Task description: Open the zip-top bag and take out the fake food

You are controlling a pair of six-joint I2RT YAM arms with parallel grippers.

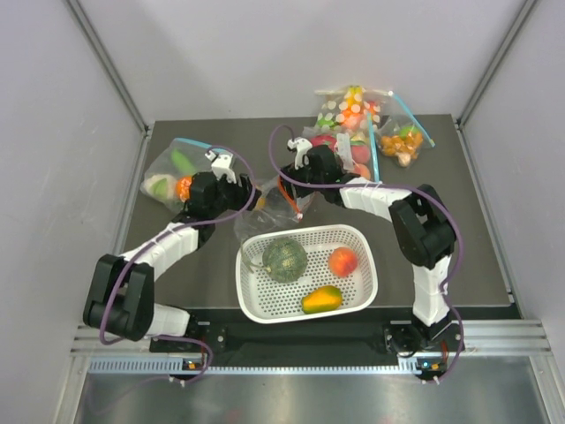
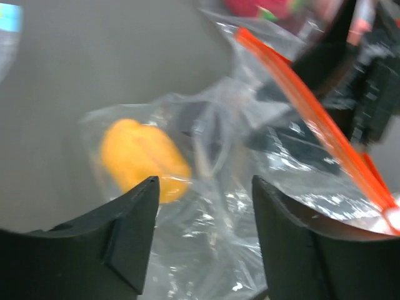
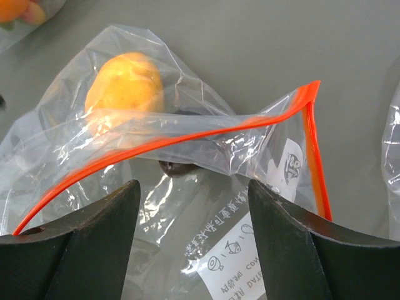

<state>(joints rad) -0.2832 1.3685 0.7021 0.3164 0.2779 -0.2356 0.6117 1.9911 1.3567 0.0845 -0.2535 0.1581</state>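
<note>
The zip-top bag (image 1: pixel 267 215) lies crumpled on the table just behind the white basket, between my two grippers, with its red-orange zip strip (image 3: pixel 187 134) parted. Inside it are a small orange (image 3: pixel 125 84) and a small dark piece (image 3: pixel 178 167). My left gripper (image 1: pixel 248 196) is open over the bag's left side, with clear plastic (image 2: pixel 212 206) between its fingers and the orange (image 2: pixel 142 159) just ahead. My right gripper (image 1: pixel 289 183) is open over the bag's mouth (image 3: pixel 237 187). The dark green melon (image 1: pixel 284 259), the peach (image 1: pixel 342 261) and the mango (image 1: pixel 321 299) lie in the basket.
The white basket (image 1: pixel 362 238) sits at the near middle of the table. A blue-zipped bag of toy food (image 1: pixel 169 173) lies at the left. Several more bags (image 1: pixel 353 110) lie at the back right, one holding orange pieces (image 1: pixel 404 143).
</note>
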